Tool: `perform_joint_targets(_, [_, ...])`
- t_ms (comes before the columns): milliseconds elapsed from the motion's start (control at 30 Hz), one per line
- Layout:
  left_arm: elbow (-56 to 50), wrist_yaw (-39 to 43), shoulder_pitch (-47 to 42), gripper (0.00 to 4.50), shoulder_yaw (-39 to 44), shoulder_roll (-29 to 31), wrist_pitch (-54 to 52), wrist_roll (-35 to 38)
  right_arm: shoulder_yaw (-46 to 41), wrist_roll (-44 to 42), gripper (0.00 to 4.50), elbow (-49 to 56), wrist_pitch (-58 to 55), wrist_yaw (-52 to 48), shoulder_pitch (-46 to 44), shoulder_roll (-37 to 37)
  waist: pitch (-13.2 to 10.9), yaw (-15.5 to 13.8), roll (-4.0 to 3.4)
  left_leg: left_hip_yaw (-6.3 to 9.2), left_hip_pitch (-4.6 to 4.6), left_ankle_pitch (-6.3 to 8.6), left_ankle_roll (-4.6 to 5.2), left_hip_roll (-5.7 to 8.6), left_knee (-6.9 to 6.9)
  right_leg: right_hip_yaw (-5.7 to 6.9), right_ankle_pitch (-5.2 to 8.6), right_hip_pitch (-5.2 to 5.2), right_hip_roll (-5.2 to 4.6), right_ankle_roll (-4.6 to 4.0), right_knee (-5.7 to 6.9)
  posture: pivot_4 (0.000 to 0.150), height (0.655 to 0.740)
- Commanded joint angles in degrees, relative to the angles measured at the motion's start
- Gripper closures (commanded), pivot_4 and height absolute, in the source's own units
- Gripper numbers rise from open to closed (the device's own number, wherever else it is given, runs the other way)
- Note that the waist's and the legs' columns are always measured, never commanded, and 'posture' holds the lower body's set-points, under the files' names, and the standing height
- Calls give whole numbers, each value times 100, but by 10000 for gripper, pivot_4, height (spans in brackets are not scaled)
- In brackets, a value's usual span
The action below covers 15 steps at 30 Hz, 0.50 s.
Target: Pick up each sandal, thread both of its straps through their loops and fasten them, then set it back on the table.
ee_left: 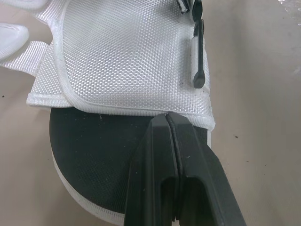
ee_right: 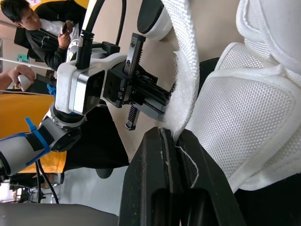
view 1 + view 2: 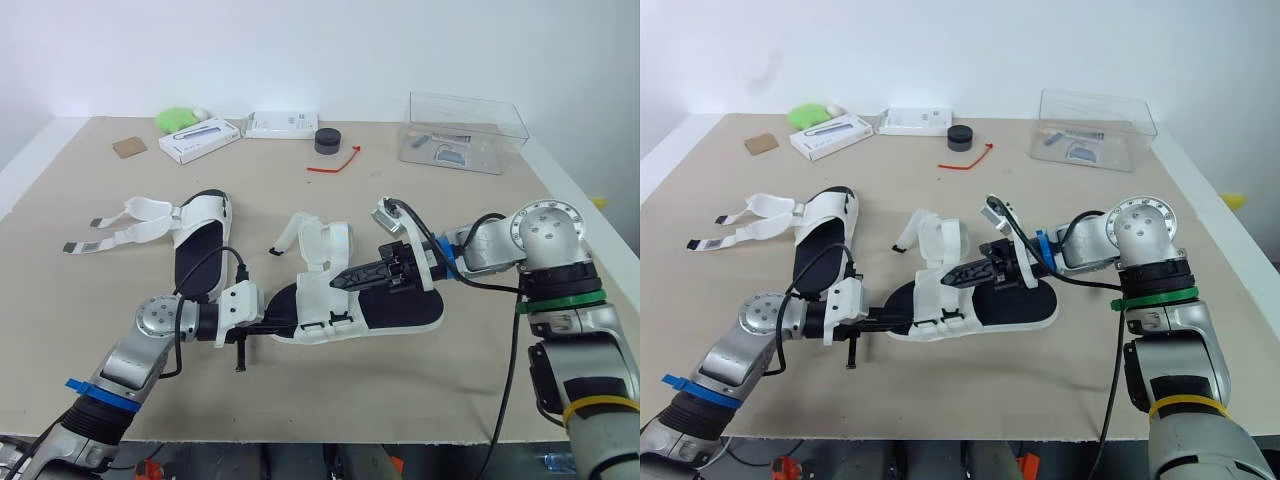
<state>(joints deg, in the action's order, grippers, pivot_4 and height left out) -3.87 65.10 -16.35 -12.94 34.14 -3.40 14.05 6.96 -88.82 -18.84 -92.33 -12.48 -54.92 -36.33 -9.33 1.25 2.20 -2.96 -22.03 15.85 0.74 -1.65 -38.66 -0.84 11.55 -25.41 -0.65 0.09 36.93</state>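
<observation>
White-mesh, black-soled sandal (image 3: 400, 305) lies flat near the middle of the table (image 3: 480, 390), lengthwise across the robot's front. Right gripper (image 2: 170, 136) is clenched on a fuzzy white strap (image 2: 181, 89) of this sandal, pinching it just beside the mesh upper. Left gripper (image 1: 168, 121) lies low over the sandal's left end, fingers pressed together, tips touching the edge of the mesh piece; whether they pinch any fabric cannot be told. Second sandal (image 3: 200, 240) rests on the table further left, apart from the first, its two straps spread loose. Clear plastic box (image 3: 465, 130), white boxes (image 3: 200, 138) and a red tie (image 3: 333, 164) sit toward the far edge.
</observation>
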Motion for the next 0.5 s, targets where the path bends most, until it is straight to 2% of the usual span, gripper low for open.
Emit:
perform_joint_targets(33, [65,3,143,45000,-128,34,-28,-164,-18,-481,44544,-298,-17,231,-212,-11,0,0,0,0,0,0,0,0,0,0,0,0,0,0,0,1500,7400])
perform_joint_targets(367, [35,-6,192,45000,-132,63,2,-180,226,-1393,44544,-601,-17,766,-341,-179,0,0,0,0,-2,2,4,-2,1,0,0,-1,1,0,-3,1500,7400])
perform_joint_targets(500, [42,-5,190,45000,-139,64,7,-177,249,-1462,44544,-468,-17,929,-262,-220,0,-1,0,0,-4,3,5,-2,1,1,1,-1,0,1,-6,1500,7400])
